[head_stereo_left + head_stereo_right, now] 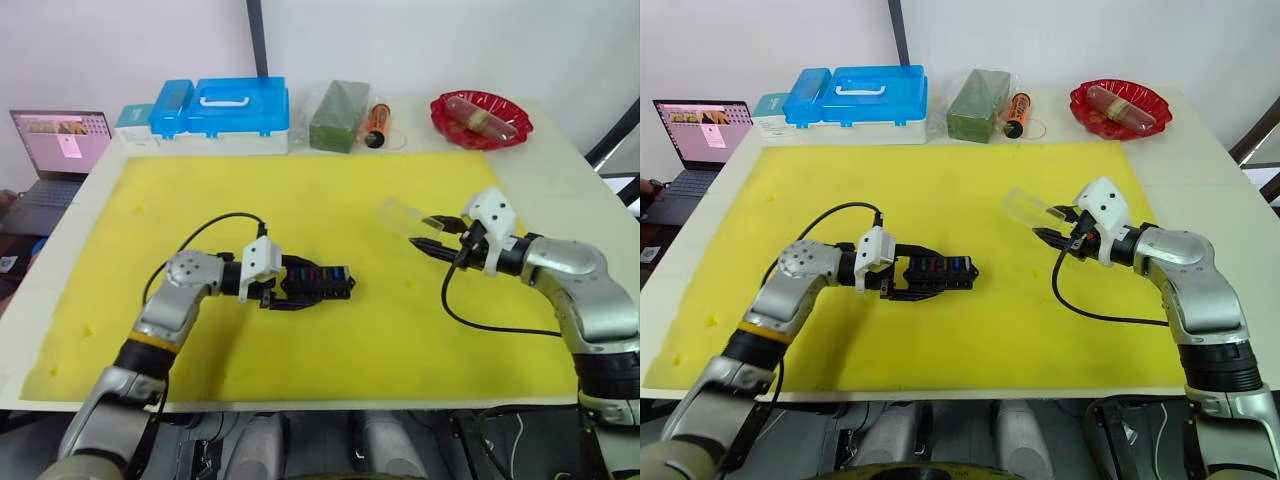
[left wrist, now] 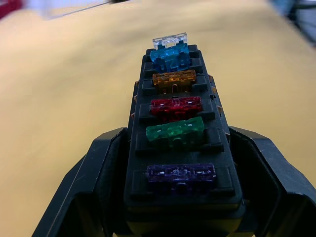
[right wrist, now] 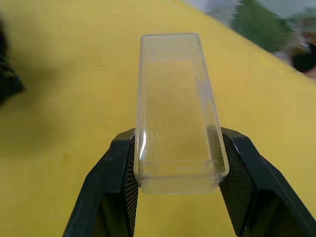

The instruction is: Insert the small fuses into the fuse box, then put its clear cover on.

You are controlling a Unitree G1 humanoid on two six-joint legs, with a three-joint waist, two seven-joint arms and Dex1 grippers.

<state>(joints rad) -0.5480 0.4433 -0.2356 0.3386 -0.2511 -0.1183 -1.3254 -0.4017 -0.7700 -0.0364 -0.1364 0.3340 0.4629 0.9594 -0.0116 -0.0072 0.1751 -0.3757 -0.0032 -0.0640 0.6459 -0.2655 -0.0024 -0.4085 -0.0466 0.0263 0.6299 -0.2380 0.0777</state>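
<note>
Yellow mat (image 1: 330,200) carries the fuse box (image 1: 318,279) near its middle, pinched by the left gripper (image 1: 290,285), small fuses (image 2: 175,106) seated in its slots. Toward the mat's right edge, the right gripper (image 1: 428,234) pinches the clear cover (image 3: 175,111).

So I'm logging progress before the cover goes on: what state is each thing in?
fuse box: held in the left gripper, slots filled
small fuses: seated in a row
clear cover: off the box, held in the right gripper
blue case: lid shut

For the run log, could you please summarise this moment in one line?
left gripper holds fuse box | small fuses seated | right gripper holds clear cover
</note>
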